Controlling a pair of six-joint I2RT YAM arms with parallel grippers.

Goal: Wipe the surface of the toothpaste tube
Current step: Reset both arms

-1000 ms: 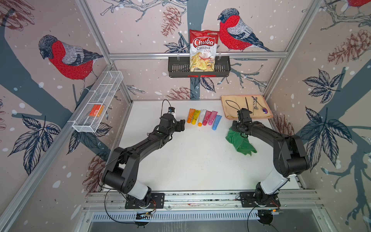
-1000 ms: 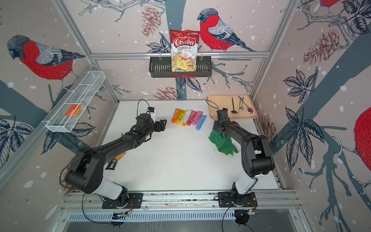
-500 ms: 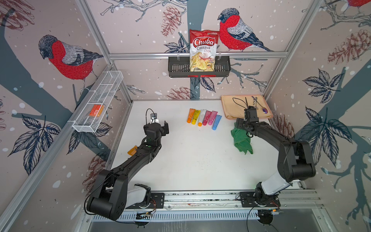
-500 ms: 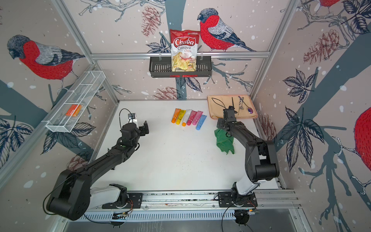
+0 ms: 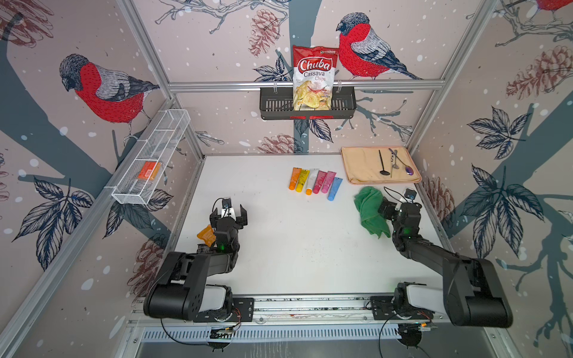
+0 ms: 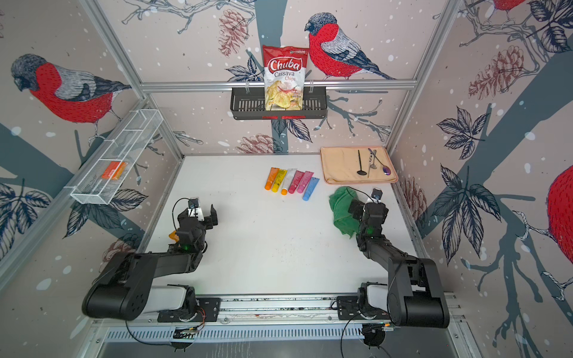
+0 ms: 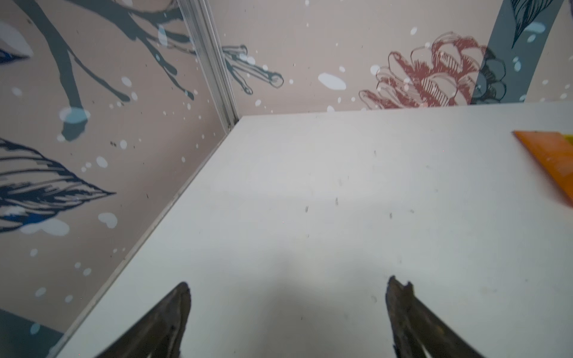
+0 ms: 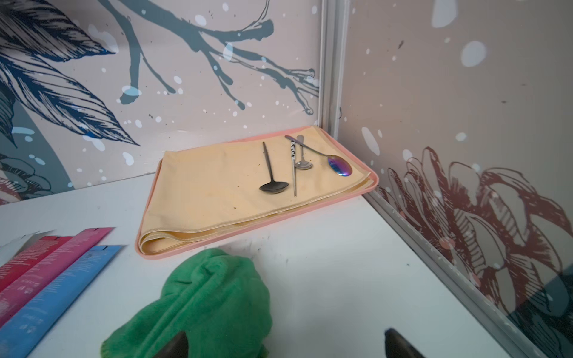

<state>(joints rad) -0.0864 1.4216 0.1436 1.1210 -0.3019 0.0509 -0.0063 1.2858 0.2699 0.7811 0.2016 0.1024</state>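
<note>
Several coloured tubes (image 5: 314,183) lie side by side at the back middle of the white table (image 5: 297,248), running from orange through yellow, white, red and pink to blue; I cannot tell which one is the toothpaste tube. They also show in a top view as tubes (image 6: 291,183). A crumpled green cloth (image 5: 370,210) lies loose to their right. My right gripper (image 5: 401,207) stands open beside it, one finger over the cloth's edge (image 8: 201,307), nothing held. My left gripper (image 5: 228,217) is open and empty over bare table at the left, far from the tubes.
A pink tray (image 5: 353,183) with a folded yellow cloth and spoons (image 5: 393,162) fills the back right corner. An orange packet (image 5: 207,234) lies beside the left arm. A chips bag (image 5: 313,77) hangs in a black wall basket. A wire shelf (image 5: 152,158) is on the left wall.
The right gripper opened and let go of the green cloth, then drew back toward the right. The left arm pulled away from the tubes to the front left.
</note>
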